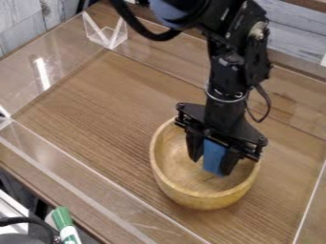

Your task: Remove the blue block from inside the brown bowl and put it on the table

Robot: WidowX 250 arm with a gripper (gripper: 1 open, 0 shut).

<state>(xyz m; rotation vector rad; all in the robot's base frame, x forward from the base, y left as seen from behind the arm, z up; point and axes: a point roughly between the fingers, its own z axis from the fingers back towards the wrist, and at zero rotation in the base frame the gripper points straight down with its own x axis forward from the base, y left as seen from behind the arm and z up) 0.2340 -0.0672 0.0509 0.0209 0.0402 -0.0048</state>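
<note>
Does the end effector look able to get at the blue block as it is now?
Yes, it seems so: the end effector is already down inside the bowl, fingers closed around the blue block, and nothing visible blocks it, though the bowl's wall close by might snag a finger.

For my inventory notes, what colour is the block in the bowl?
The block is plain blue, seen best in the camera view.

White vertical planks [36,23] lined the far side at upper left, and pale grey boards [295,40] ran behind the upper right; light fell in a bright streak [42,71] toward the left, while a dark area [15,187] lay at lower left
</note>
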